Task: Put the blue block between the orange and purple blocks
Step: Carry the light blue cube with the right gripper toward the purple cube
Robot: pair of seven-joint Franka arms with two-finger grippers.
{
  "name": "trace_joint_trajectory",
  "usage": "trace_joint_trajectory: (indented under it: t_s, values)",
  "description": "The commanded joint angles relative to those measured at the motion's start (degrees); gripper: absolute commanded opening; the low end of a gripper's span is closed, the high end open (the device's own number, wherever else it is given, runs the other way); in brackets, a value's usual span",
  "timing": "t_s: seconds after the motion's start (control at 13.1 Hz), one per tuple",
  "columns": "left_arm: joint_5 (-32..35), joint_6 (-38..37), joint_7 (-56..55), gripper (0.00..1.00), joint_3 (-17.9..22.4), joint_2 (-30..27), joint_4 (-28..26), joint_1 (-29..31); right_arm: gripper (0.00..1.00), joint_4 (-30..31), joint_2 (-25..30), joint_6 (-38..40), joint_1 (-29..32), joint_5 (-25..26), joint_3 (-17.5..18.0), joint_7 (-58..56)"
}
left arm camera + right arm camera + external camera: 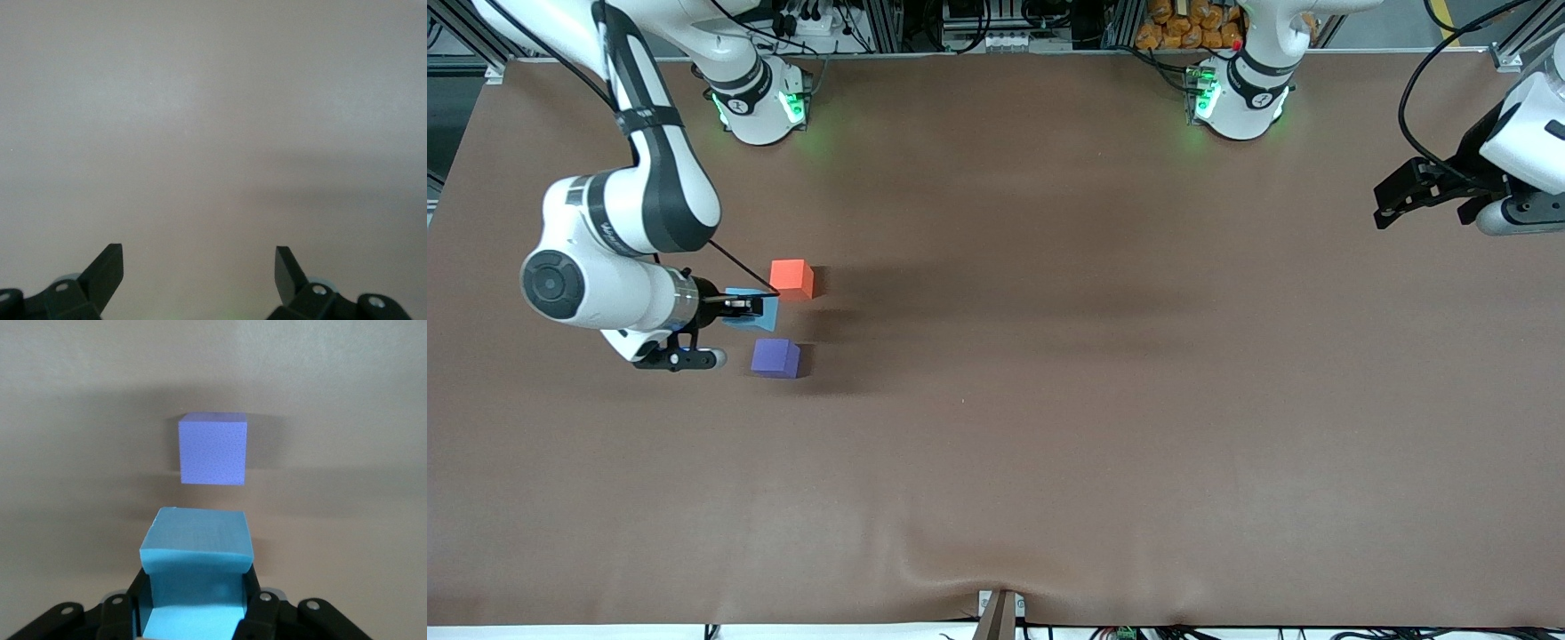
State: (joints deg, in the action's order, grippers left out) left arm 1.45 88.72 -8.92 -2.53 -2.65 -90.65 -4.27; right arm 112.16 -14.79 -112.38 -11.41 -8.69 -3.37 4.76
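Landmark: the purple block point(775, 357), resting on the brown bench point(1103, 373) toward the right arm's end.

Orange block point(791, 277): on the bench, farther from the front camera than the purple block, apart from it with a gap between the two.

Blue block point(758, 313): above that gap, farther from the front camera than the purple block and nearer than the orange one, shifted a little out of their line toward the right arm's end of the bench. In the front view its edge sits just beside the orange block's lower corner. It hangs well above the bench.

Blue block in the right wrist view point(195, 577): fills the space between the tool's fingers, with the purple block point(212, 448) showing past it, separate, a strip of bare bench between them.

Right tool point(740, 306): clenched on the blue block, one finger point(259, 613) pressed to each side of the cube; the block's forward part sticks out past the fingertips toward the purple block.

Left tool point(1405, 191): released, fingers point(107, 267) spread wide with nothing between them, held over bare bench at the left arm's end, well apart from the purple block; this arm waits.
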Motion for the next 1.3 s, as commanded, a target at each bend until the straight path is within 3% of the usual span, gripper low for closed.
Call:
trace_joint_trajectory:
  t_s: [0.0,0.31,1.23]
  values:
    - [0.3,0.0,1.1,1.0,-0.2,0.0,1.0,0.4,0.21,7.2,4.0,-5.5,0.4,0.7,1.0,-0.9]
    - [0.3,0.0,1.1,1.0,-0.2,0.0,0.9,0.4,0.21,11.7,3.6,-12.2,-0.2,0.7,1.0,-1.5]
    - [0.5,0.0,1.1,1.0,-0.3,-0.9,0.8,0.4,0.21,13.2,-1.8,-18.8,-0.8,0.7,1.0,-1.5]
